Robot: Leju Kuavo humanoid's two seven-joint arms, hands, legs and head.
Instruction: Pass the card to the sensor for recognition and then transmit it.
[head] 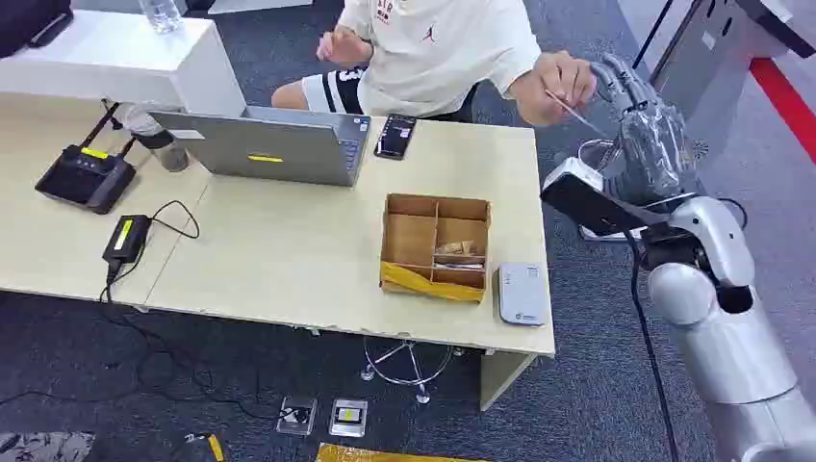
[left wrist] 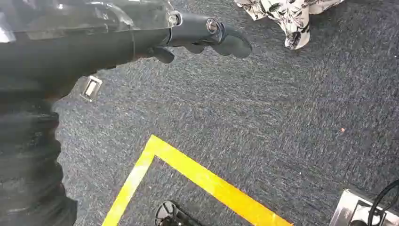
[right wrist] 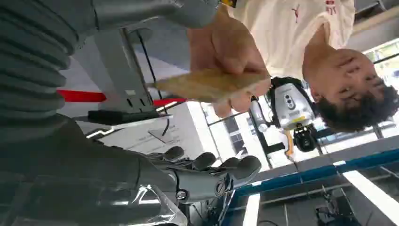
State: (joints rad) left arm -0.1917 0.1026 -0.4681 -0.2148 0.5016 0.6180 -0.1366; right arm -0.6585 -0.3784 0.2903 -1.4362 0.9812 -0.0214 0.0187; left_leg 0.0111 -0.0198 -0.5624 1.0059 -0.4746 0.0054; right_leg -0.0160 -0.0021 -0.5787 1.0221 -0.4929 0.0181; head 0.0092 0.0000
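Head view has the right hand raised past the far right corner of the table, its fingers extended upward and spread, wrapped in clear plastic film. Nothing sits in its grasp. Just beside those fingers, a person's hand pinches the card, a thin tan piece seen nearly edge-on, slanting toward the robot's palm; whether it touches the robot's fingers cannot be told from here. In the right wrist view the same card shows its flat tan face, held between the person's thumb and fingers, apart from the robot's fingertips, which lie loosely extended with nothing between them.

From that hand toward the table, a small white sensor lies flat at the near right corner. Touching or just beside it on the side away from the hand stands a cardboard box with compartments, some holding tan cards. Farther from the hand are a dark phone, a grey laptop, and a black router.

The left hand hangs over dark carpet crossed by yellow tape; its dark fingers are slightly curled and hold nothing.
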